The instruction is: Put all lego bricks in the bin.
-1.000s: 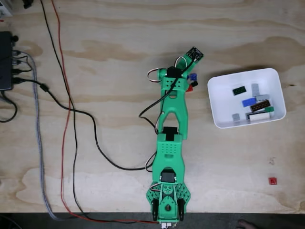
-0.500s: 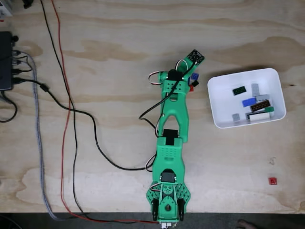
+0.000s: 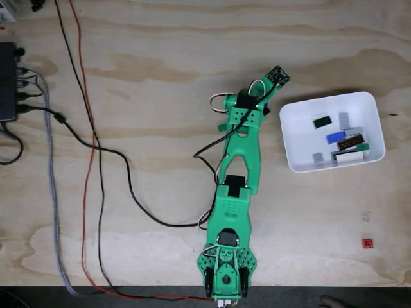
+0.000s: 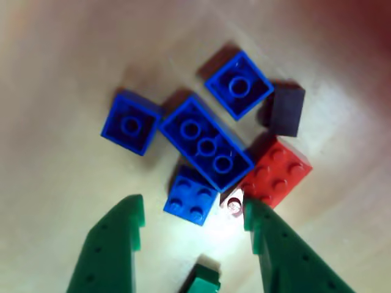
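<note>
Swinging toward the bin (image 3: 292,138), the arm (image 3: 239,151) now hides the loose bricks that showed beside it, and the gripper (image 4: 192,213) hangs part open and empty over the cluster, the small blue brick (image 4: 190,198) lying between its fingertips, the long blue brick (image 4: 206,146) beyond running diagonally.

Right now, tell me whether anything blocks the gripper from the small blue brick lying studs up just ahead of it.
Nothing visible does. The open gripper frames the small blue brick with bare table only on the left. Crowding is the catch: the long blue brick touches its far edge.
</note>
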